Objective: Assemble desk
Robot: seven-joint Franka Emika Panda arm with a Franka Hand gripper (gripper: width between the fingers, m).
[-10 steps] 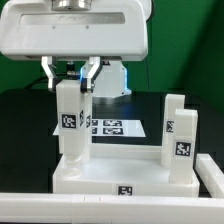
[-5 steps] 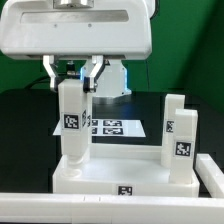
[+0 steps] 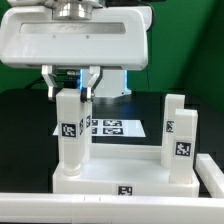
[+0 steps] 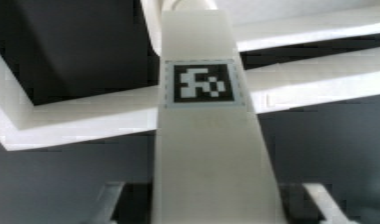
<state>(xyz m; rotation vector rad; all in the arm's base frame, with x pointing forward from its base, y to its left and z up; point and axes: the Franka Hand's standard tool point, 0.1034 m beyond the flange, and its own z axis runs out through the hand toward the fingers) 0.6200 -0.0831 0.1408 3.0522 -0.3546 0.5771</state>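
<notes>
1. Exterior view: the gripper [image 3: 72, 90] hangs under the big white robot body [image 3: 75, 40], its two fingers [image 3: 52, 84] clamped on the top of a white block leg [image 3: 69, 130].
2. The leg it holds stands upright directly below the gripper, a black-and-white tag [image 3: 68, 129] on its face, its foot at the corner of the tabletop [image 3: 125, 178] on the exterior view's left.
3. The tabletop lies below the gripper, a white tray-like slab with a raised rim and a tag on its front edge.
4. Two more legs [image 3: 179, 132] stand upright on the tabletop's far end, well apart from the gripper toward the exterior view's right, each tagged.
5. The marker board [image 3: 112, 127] lies flat on the black table [image 3: 25, 125] behind the tabletop, past the held leg.
6. Wrist view: the held leg [image 4: 208, 120] fills the centre, its tag facing the camera, with the fingertips [image 4: 313, 203] on either side and the tabletop's rim [image 4: 80, 118] beyond.
7. Whether the leg's foot sits fully in its socket cannot be told.
</notes>
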